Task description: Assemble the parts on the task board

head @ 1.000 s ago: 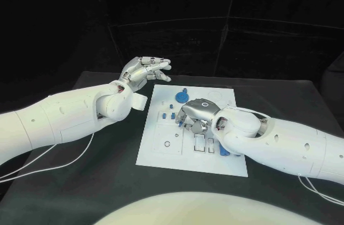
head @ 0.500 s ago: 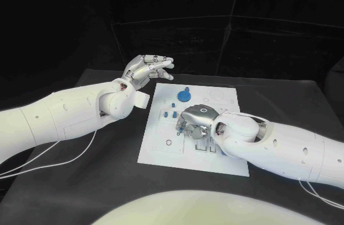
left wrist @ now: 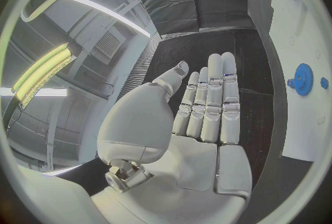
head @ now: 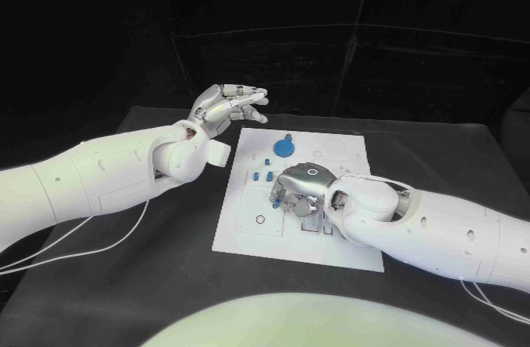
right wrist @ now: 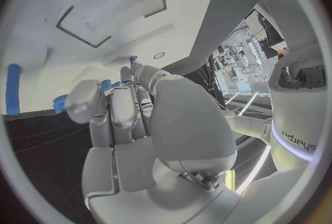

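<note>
Right hand down on the task board, left hand parked off its far-left corner.

The right hand (head: 300,188) sat low over the middle of the white task board (head: 249,236), fingers curled down among the small blue parts (head: 260,175), most likely to seat one in its slot. Whether it actually pinched a piece, I cannot tell, as its own knuckles hid the fingertips. The left hand (head: 229,104) hung above the tabletop (head: 132,286) just past the board's far-left corner, fingers straight, pressed side by side and holding nothing, probably kept clear to leave room. The blue gear-like wheel (head: 284,145) lay untouched near the board's far edge. Rectangular recesses beside the right hand looked unfilled.
</note>
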You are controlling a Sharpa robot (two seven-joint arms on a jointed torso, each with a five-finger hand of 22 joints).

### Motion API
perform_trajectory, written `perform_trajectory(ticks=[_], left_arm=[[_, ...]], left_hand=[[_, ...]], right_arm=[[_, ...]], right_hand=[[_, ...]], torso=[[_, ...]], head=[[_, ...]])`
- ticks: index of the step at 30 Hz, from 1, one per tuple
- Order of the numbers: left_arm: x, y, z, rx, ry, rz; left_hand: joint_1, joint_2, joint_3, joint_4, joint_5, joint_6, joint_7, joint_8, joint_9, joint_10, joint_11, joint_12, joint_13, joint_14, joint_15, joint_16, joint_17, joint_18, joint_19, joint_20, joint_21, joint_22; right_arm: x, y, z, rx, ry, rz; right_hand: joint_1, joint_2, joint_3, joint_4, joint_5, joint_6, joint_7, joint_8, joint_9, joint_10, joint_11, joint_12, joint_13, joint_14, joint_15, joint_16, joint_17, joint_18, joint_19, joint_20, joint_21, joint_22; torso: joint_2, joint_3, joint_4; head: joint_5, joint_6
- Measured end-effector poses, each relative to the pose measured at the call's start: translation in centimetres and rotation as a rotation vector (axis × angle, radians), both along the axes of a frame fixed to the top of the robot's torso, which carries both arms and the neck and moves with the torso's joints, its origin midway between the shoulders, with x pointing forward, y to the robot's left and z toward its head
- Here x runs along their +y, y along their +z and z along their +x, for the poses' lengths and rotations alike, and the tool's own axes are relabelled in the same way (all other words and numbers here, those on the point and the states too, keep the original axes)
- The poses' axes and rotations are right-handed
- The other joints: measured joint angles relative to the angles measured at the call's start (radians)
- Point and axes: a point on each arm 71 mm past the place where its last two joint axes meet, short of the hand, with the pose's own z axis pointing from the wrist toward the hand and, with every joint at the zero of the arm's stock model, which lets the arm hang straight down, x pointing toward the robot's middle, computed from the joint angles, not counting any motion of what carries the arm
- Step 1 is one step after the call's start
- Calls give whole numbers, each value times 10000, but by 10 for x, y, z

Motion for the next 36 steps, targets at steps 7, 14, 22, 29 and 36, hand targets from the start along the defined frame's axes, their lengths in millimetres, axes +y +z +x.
perform_trajectory(ticks=[7, 14, 22, 29, 36], left_arm=[[1, 0, 1, 22, 6, 15], [0, -1, 1, 49, -20, 16], [0, -1, 0, 74, -52, 14], [0, -1, 0, 90, -72, 12], [-1, -1, 0, 104, -93, 10]], left_hand=[[0, 0, 0, 0, 0, -33, 32, 0, 0, -33, 33, 0, 0, 0, 0, 0, 0, 0, 0, 0, -37, -10], [0, 0, 0, 0, 0, -33, 32, 0, 0, -32, 32, 0, 0, 36, 37, 0, 0, -2, 0, 0, -36, -19], [0, 0, 0, 0, 0, -33, 32, 0, 0, -32, 32, 0, 0, 36, 37, 0, 0, -2, 0, 0, -36, -18], [0, 0, -28, -28, 0, -32, 32, 0, 0, -32, 32, 0, 0, 36, 37, -46, 0, -2, 0, 0, -36, -30], [0, 0, -28, -29, 0, -33, 32, 0, 0, -32, 32, 0, 0, 36, 37, -46, 0, -2, 0, 0, -36, -29]], right_arm=[[1, 0, -1, -39, 48, 26], [1, 0, 1, -67, 32, -32], [4, -1, 1, -57, 85, -121], [6, -3, 2, 8, 131, -241], [7, -4, 2, 60, 157, -336]], right_hand=[[0, 0, 36, -13, 0, -11, -10, -1, -1, 0, 0, -39, 0, 0, 0, 0, 1, 0, 0, 0, 0, -2], [1, 0, 37, -13, 0, -12, -11, -11, -3, 0, 0, -39, 0, 0, 0, 0, 1, 0, 0, 0, 0, -1], [-79, -2, 36, -13, 0, -13, -11, -12, 3, 0, 0, -39, 1, 0, 0, 0, 1, -1, 0, 0, 0, -1], [-79, -2, 35, -13, 0, -13, -11, -13, 2, 0, 0, -39, 1, 0, 0, 0, -2, 0, 0, 0, 0, -1], [-78, -2, 34, -13, 0, -13, -12, -13, 1, 0, 0, -39, 1, 0, 0, 0, -19, 0, 0, 0, 0, -6]], torso=[[5, 4, 2], [10, -3, 3], [16, -8, 18], [6, -8, 18], [2, -5, 14]], head=[[-6, -13], [-7, -36], [-9, -64], [12, -81], [22, -84]])
